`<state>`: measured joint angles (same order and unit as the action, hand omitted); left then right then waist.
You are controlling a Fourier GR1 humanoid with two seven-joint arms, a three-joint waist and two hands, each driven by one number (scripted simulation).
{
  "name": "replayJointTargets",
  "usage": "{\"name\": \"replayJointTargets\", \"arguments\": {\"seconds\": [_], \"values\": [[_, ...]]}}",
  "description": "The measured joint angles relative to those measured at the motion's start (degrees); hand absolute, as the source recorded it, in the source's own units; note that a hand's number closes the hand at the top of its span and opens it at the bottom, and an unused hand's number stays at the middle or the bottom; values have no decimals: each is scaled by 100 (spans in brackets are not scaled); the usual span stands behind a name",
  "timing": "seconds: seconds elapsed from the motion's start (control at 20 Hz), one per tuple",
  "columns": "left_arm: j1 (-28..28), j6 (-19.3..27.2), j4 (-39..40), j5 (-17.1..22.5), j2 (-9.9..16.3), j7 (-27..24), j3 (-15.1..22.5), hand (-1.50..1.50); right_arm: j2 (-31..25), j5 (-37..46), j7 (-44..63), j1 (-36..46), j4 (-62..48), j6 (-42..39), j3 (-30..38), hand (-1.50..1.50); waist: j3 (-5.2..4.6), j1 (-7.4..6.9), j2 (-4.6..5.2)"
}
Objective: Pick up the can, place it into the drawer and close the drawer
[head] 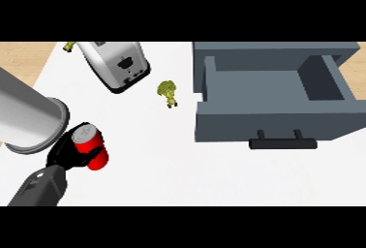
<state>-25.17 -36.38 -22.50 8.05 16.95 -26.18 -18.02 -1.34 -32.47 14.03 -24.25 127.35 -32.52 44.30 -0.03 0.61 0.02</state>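
Note:
A red can (95, 151) with a silver top is at the lower left of the head view, tilted with its top toward the upper left. My left hand (63, 156) has its black fingers curled round the can from the left side; its dark wrist runs to the lower edge. Whether the can touches the white counter I cannot tell. The grey drawer (214, 77) stands pulled open at the right, its inside bare, with its black handle (282, 144) facing the front. The can is well to the left of the drawer. My right hand does not show.
A large silver cylinder (27, 114) stands right beside the can at the left edge. A silver toaster (114, 65) lies at the back left. A small yellow-green thing (168, 92) sits between toaster and drawer, another (69, 46) at the far back left.

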Motion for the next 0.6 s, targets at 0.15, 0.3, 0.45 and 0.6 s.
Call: {"name": "replayJointTargets", "arguments": {"seconds": [0.15, 0.3, 0.45, 0.6], "values": [[-57, -82, -239, 67, -115, 110, 69, 150, 48, 52, -19, 24, 17, 28, -37, -150, 2, -19, -6], [-60, -161, -621, 231, -221, 286, 93, 150, 69, 26, 83, -19, 161, 132, -92, -150, 5, -40, -15], [-31, 251, -1093, 418, -541, 449, 53, 150, 79, -14, -49, -197, 186, 144, -145, -150, 9, -53, -30], [-10, 1044, -1497, 537, -919, 479, -63, 150, 85, 31, -66, -181, 177, 176, -141, -150, 11, -90, -39]]}}
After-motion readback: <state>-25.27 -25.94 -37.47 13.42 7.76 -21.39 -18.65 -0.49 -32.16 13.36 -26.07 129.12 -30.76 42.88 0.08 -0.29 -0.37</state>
